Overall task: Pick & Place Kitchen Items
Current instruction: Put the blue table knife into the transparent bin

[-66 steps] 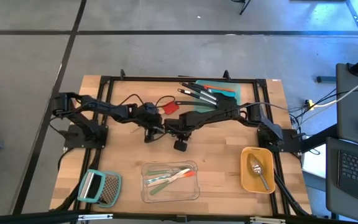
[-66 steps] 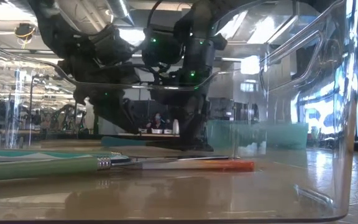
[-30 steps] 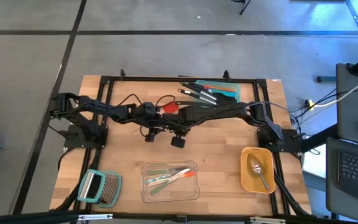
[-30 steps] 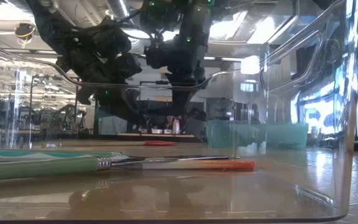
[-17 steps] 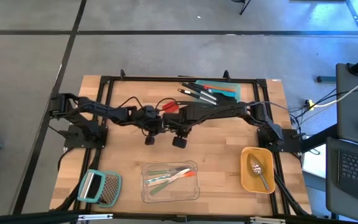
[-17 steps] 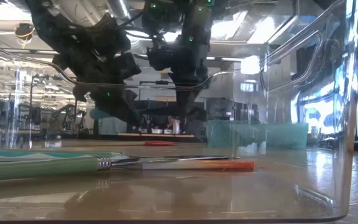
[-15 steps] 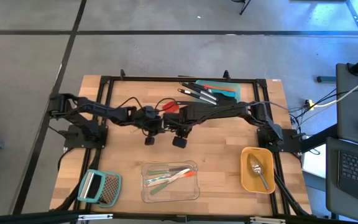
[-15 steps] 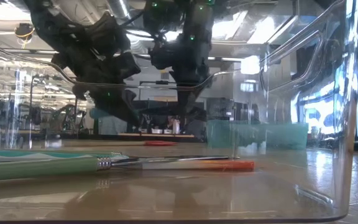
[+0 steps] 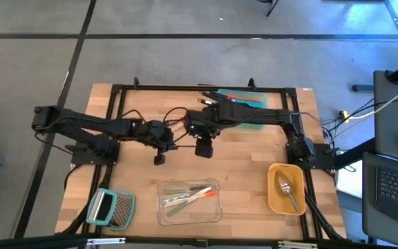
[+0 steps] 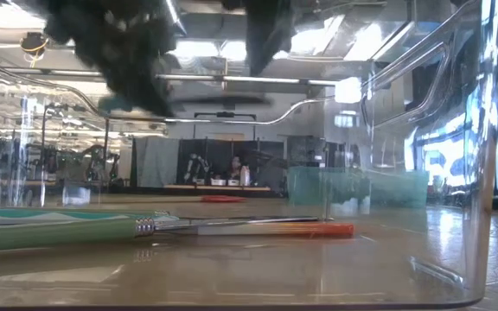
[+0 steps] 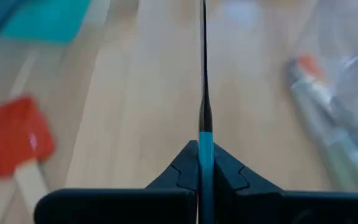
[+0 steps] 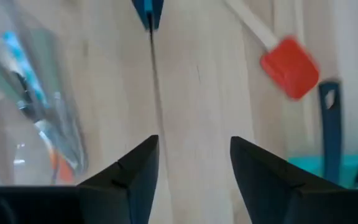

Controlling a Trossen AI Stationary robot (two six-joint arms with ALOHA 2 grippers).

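I see the left gripper [image 11: 204,167] clamped tight on a slim teal-handled tool [image 11: 204,93] with a thin dark blade, held above bare wood just behind the clear container [image 9: 189,201]. The right gripper [image 12: 194,165] stands with its fingers spread and empty, near that tool's tip. The red spatula [image 12: 289,67] lies on the table farther behind the container, beside the teal tray [image 9: 254,105]. Open wood lies between container and tray.
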